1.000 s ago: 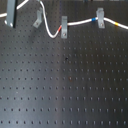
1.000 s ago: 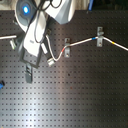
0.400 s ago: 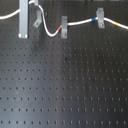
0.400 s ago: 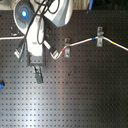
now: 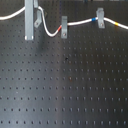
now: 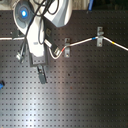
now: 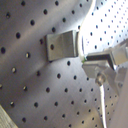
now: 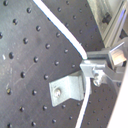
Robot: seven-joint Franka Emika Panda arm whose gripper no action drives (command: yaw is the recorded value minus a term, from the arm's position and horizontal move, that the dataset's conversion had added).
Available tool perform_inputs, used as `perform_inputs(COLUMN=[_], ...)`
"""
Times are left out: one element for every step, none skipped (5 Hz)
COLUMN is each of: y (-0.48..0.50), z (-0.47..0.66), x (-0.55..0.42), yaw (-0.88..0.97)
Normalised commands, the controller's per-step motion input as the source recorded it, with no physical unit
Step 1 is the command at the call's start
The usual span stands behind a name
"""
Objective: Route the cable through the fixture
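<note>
The white cable (image 5: 49, 32) runs from the first exterior view's left, past my gripper, sags, then passes through two upright clips; it also shows in the second exterior view (image 6: 82, 41). It carries red (image 5: 61, 31), blue and yellow bands. My gripper (image 5: 32, 29) hangs at the upper left, also in the second exterior view (image 6: 41, 73), shut on the cable (image 7: 86, 35). The slanted grey fixture (image 6: 22, 50) sits just right of the hand. In both wrist views a grey bracket (image 7: 62, 45) (image 8: 69, 90) lies right beside the fingertips (image 8: 93, 69), the cable along its edge.
The black perforated board (image 5: 65, 85) carries everything. An upright grey clip (image 5: 64, 27) holds the cable at the red band, and a second (image 5: 100, 18) at the blue band. They also show in the second exterior view (image 6: 66, 48) (image 6: 100, 36). The arm's body (image 6: 37, 20) covers the upper left.
The gripper has moved to the right in both exterior views, carrying the cable along. The sag of cable before the middle clip looks about the same.
</note>
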Motion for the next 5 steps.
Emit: perform_inputs(y=[0.025, -0.046, -0.181, -0.092, -0.135], z=[0.37, 0.22, 0.22, 0.10, 0.21], x=[-0.261, -0.218, -0.260, -0.130, -0.106], yaw=[0.00, 0.00, 0.00, 0.00, 0.00])
